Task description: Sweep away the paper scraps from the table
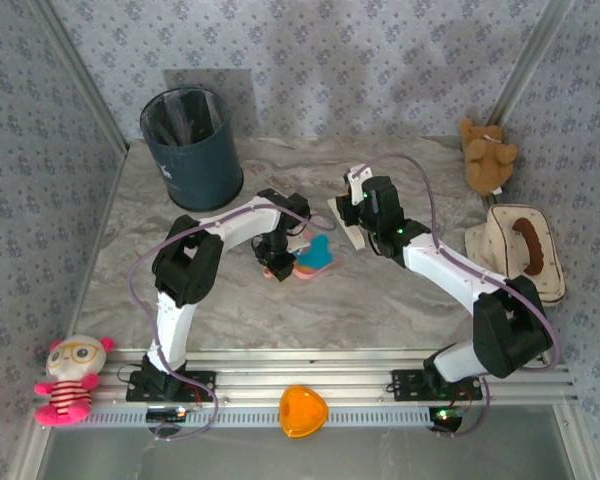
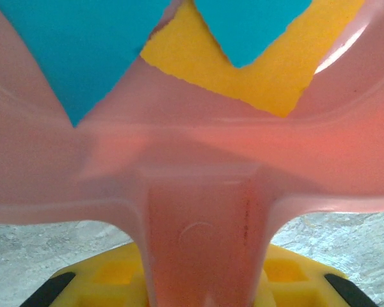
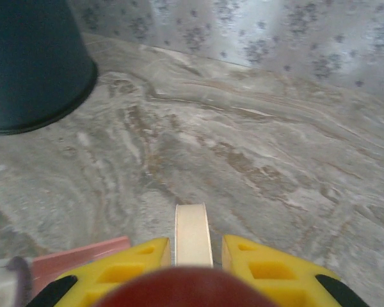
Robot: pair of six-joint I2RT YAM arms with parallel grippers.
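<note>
Scraps (image 2: 243,57), likely featherlight and slippery, sit in dustpan (image 2: 198,160) mid-table; best carried by its stiff handle, which left gripper (image 2: 201,284) pinches; right gripper (image 3: 193,256) clamps cream brush (image 3: 192,230).

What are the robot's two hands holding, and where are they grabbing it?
The left gripper clamps the pink dustpan by its handle. The right gripper pinches a cream brush by its thin handle.

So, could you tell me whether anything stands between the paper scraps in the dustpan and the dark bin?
Nothing visible does. The paper scraps lie in the pink dustpan, and the table between it and the dark blue bin is bare. The brush is on the dustpan's other side.
</note>
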